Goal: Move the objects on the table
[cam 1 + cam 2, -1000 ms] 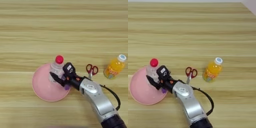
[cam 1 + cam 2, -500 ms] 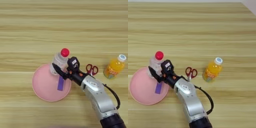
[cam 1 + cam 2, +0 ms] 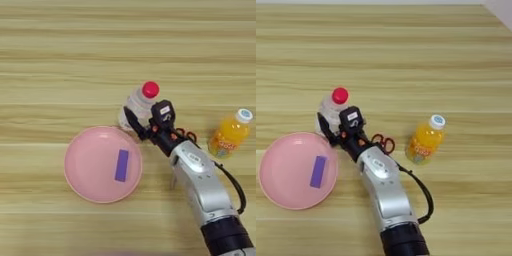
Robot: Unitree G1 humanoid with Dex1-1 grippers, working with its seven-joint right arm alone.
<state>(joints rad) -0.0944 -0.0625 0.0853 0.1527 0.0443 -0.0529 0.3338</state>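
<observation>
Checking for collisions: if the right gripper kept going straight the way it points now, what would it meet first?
The right gripper points up-left and is already at the clear bottle, so the bottle comes first. Beyond it, only bare table shows. Whether the fingers already touch it is unclear.

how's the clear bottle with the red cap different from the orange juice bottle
The clear bottle has a red cap and see-through body; the orange juice bottle has a white cap, orange contents and a label. The right gripper is closed around the clear bottle beside the pink plate; the orange one stands free. Both are small bottles on the table.
</observation>
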